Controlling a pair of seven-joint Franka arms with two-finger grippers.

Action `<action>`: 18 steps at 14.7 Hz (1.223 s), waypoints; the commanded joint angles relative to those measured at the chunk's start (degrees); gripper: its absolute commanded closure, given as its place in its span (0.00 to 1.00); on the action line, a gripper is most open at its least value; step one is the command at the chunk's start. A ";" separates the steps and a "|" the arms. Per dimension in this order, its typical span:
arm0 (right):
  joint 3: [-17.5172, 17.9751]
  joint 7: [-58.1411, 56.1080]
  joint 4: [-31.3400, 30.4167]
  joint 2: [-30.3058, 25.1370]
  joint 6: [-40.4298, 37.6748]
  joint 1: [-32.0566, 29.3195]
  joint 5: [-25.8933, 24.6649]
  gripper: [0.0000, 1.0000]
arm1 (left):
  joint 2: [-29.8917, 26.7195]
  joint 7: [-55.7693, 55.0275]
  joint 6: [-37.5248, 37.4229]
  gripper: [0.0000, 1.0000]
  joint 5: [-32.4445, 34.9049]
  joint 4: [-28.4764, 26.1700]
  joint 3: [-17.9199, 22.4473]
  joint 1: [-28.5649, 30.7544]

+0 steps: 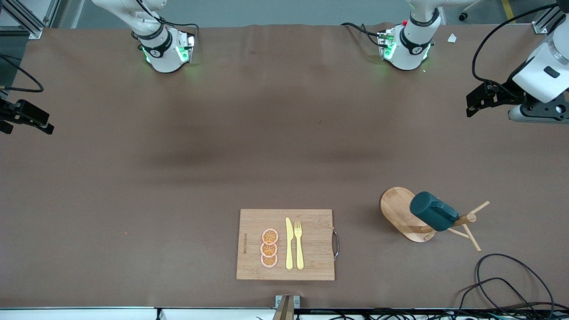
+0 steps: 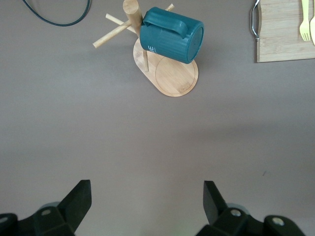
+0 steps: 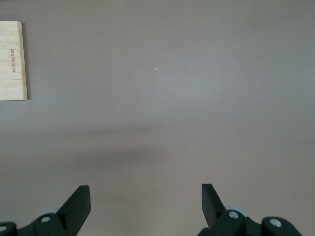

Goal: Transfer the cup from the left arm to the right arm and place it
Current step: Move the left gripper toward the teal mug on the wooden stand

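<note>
Task not begun: cup (image 1: 433, 210) on its rack, both my grippers empty.

Inspected from the right arm's end to the left arm's: my right gripper (image 3: 145, 204) hangs over bare tabletop (image 1: 178, 178) at its own end, fingers (image 3: 78, 201) spread wide, holding and touching nothing; this arm waits. At mid-table, near the front camera, lies a wooden cutting board (image 1: 311, 244) carrying three orange slices (image 1: 269, 248), a yellow knife (image 1: 289, 243) and a yellow fork (image 1: 298, 244); none of it concerns the job. Toward the left arm's end, the teal cup hangs tilted on a peg of the wooden peg rack (image 1: 402, 213), untouched. My left gripper (image 2: 146, 202) is over bare table, well apart from the cup, fingers (image 2: 79, 199) wide open and empty. Remaining, in my judgement: pickup, handover, placement.
</note>
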 commanded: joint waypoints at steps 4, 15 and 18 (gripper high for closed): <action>0.08 -0.78 0.03 -0.92 -0.34 0.01 0.08 0.00 | 1.68 -0.36 -1.23 0.00 0.02 3.01 0.04 0.11; 0.08 -1.57 0.12 -0.92 -0.34 0.01 -0.01 0.00 | 12.76 -5.10 3.77 0.00 -2.68 8.11 0.57 4.23; 0.08 -1.92 0.12 -0.83 -0.34 -0.07 -0.01 0.00 | 16.27 -13.86 9.21 0.00 -6.91 8.20 0.57 4.85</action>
